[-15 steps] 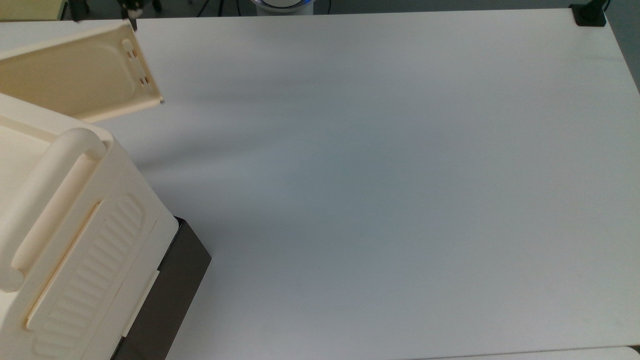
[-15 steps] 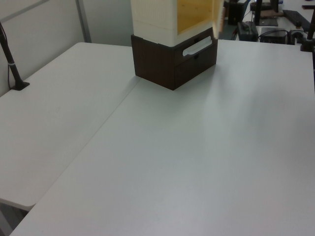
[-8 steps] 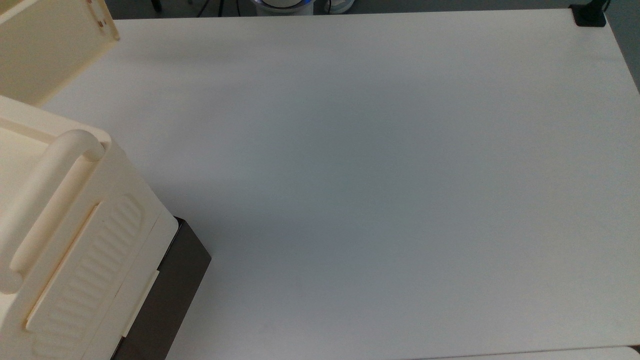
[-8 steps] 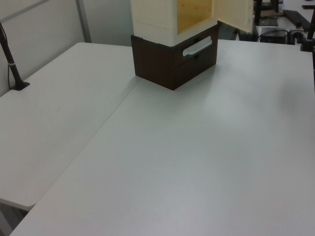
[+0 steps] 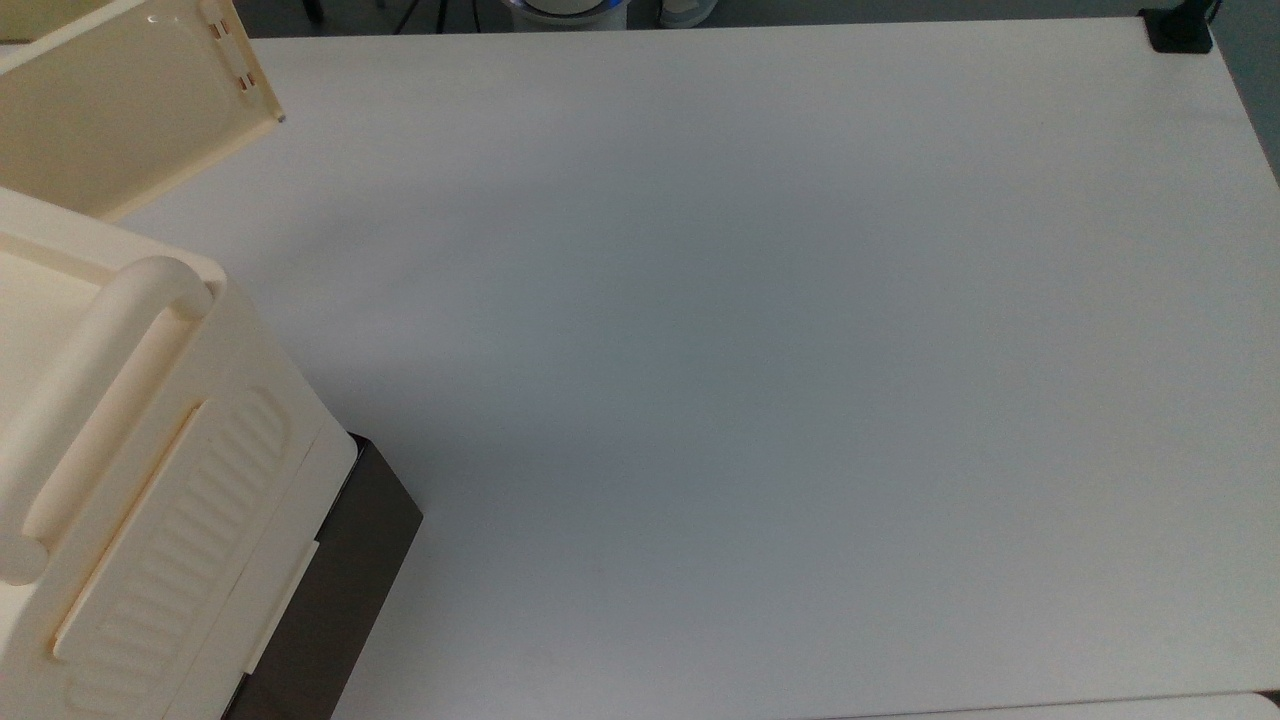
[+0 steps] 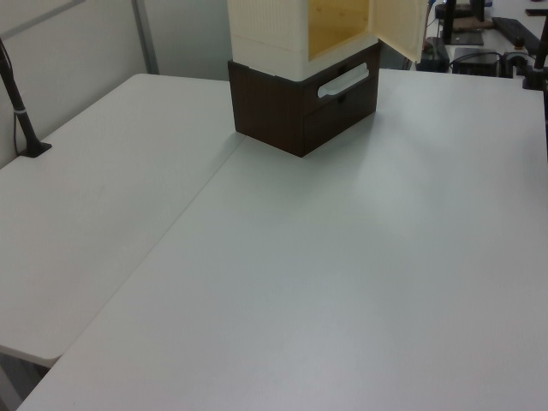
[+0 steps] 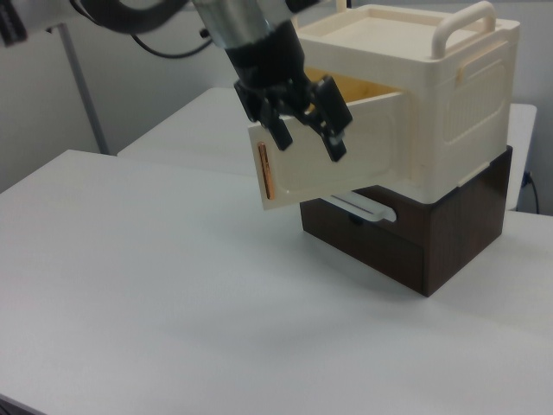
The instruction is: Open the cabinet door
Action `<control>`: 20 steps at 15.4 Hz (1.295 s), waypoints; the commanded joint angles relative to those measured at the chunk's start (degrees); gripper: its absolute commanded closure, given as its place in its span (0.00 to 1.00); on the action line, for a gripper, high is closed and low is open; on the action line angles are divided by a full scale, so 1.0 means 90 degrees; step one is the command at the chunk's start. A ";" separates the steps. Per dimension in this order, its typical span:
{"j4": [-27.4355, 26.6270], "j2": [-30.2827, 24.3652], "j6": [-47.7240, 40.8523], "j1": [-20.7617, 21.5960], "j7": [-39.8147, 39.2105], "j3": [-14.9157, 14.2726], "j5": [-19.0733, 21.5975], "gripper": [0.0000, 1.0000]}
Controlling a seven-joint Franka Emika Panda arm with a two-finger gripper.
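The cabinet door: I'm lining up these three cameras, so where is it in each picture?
Top view: cabinet door, upper left corner.
Left view: top edge, right of centre.
Right view: centre, below the gripper.
Shared landmark: the cabinet it hinges on.

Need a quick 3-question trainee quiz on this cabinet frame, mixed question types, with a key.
1. True or false: the flat rectangular cream plastic cabinet door is shut flush against the large boxy cream plastic cabinet.
2. In the right view, the gripper is: A) open, in front of the cabinet door near its free edge; B) shut on the top bar handle; C) resting on the table.
3. What colour is the boxy base under the cabinet?
Key: 1 false, it is swung open; 2 A; 3 dark brown.
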 commanded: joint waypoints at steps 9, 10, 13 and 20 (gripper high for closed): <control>0.0006 -0.0341 -0.0706 0.2173 0.1953 -0.0025 0.0942 0.00; -0.0014 -0.0341 -0.0862 0.2446 0.1993 -0.0035 0.0942 0.00; -0.0277 -0.0234 -0.0942 0.3121 0.2139 -0.0054 0.0942 0.00; -0.0405 0.0351 -0.0610 0.3347 0.2052 0.0082 0.0874 0.00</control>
